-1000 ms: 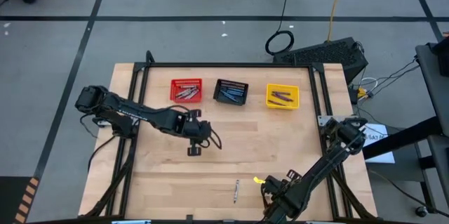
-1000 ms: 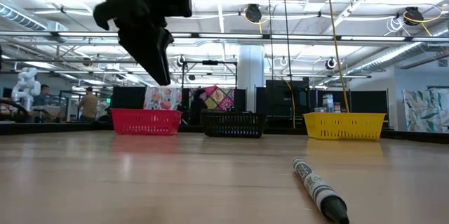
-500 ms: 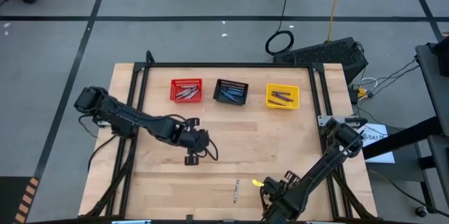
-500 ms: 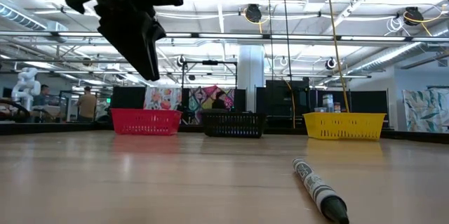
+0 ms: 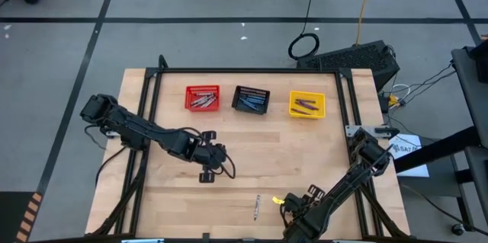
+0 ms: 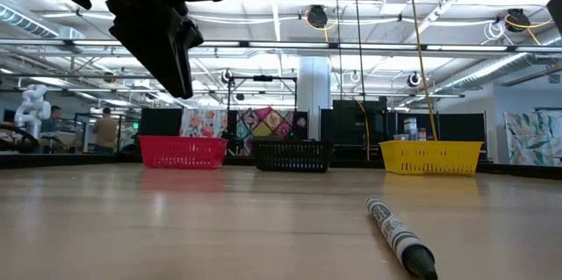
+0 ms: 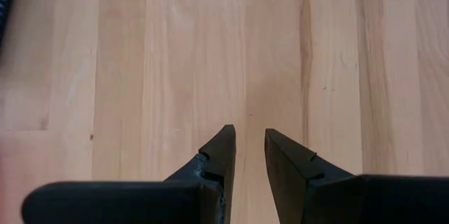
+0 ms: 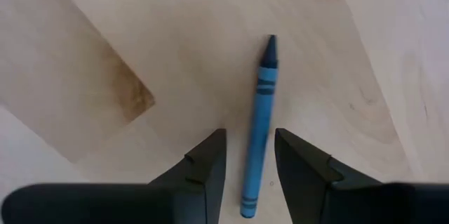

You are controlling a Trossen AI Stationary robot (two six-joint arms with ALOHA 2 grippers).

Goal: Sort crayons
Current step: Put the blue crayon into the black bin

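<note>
Hovering over bare table, the left gripper [image 7: 250, 157] points its fingers down at a slant with a narrow gap between them and nothing held. In the high view it sits mid-table, left of centre, well apart from any loose crayon.

Right gripper [image 8: 249, 161]: parted, empty, aimed down at a blue crayon [image 8: 258, 129] lying flat on the wood. The crayon's lower end lies in line with the gap between the fingers, which suggests the approach for a pick; the fingers are probably not yet touching it, though height is hard to judge from this angle. In the high view this arm is at the near edge, right of centre.

A grey crayon [image 5: 257, 207] lies loose near the front edge, just left of the right gripper.

At the far side stand a red basket [image 5: 202, 97], a black basket [image 5: 251, 100] and a yellow basket [image 5: 306, 105], each already holding crayons. Sorting looks nearly complete.
</note>
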